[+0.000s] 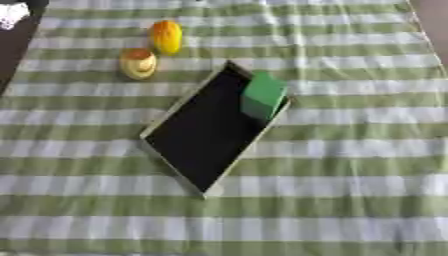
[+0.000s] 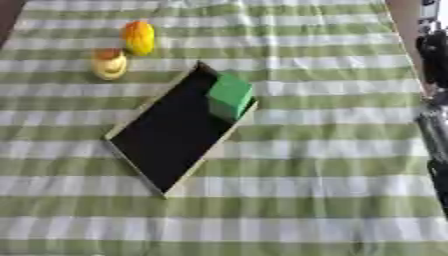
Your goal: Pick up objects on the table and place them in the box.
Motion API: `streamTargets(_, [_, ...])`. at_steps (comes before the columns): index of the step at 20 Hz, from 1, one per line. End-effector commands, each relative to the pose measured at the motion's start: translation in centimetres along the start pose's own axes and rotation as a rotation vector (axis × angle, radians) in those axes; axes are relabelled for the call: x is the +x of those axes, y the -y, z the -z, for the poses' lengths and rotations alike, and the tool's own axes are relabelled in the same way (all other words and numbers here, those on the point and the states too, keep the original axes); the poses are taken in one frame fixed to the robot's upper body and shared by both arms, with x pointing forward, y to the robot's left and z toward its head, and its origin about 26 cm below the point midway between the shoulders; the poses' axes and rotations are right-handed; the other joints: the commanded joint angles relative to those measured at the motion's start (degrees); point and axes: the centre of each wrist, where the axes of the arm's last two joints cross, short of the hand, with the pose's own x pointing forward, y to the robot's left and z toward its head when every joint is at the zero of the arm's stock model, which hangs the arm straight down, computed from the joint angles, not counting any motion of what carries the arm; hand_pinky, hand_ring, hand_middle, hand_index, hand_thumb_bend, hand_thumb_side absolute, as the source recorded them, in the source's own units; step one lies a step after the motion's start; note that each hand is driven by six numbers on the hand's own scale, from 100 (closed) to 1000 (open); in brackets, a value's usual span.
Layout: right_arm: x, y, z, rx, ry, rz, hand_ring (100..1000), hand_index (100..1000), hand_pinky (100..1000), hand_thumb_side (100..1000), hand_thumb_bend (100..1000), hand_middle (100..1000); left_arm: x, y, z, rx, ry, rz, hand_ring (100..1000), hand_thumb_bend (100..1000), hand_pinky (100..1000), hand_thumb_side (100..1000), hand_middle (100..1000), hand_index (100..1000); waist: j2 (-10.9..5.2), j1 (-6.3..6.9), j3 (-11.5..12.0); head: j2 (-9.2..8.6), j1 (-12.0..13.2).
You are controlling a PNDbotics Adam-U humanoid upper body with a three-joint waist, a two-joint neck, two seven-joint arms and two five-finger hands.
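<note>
A shallow box (image 1: 162, 123) with a pale rim and a black inside lies askew in the middle of the striped cloth. A green block (image 1: 262, 95) rests in the box's far right corner, leaning on the rim. Two objects lie on the cloth beyond the box's far left: a yellow-orange oval thing (image 1: 166, 36) and a pale yellow round thing with an orange-brown top (image 1: 138, 63). They lie close together. Black and silver parts of my right arm (image 2: 432, 125) run along the right edge of the right eye view, with a dark shape that may be my right hand (image 2: 434, 50) at their upper end. Part of my left hand shows at the far left corner of the left eye view.
The green and white striped cloth (image 1: 332, 200) covers the whole table. A dark floor strip with part of my left hand over it shows at the far left corner. The table's right edge (image 1: 424, 20) shows at the far right.
</note>
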Motion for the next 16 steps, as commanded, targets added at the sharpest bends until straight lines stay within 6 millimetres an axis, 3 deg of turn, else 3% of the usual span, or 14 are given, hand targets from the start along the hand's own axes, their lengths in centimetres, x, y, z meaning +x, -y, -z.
streamTargets(1, [0.6,0.3,0.7,0.021,0.031,-0.011,897,752,871,481,100,645,0.0,-0.7,0.4,-0.056,0.002,0.06,890,400,799,100,799,889,-0.85,0.1,-0.15,-0.73,-0.01])
streamTargets(6, [0.6,0.2,0.8,0.023,0.028,-0.005,897,752,871,483,100,643,-0.5,0.5,1.8,-0.179,0.003,0.121,893,626,820,100,801,882,-0.76,0.21,-0.4,-0.92,0.36])
streamTargets(16, [0.6,-0.1,0.9,0.028,0.024,0.012,896,751,871,485,100,640,-2.6,4.1,4.1,-0.393,-0.038,0.197,926,778,865,100,847,914,-0.63,0.6,-0.78,-0.69,1.08])
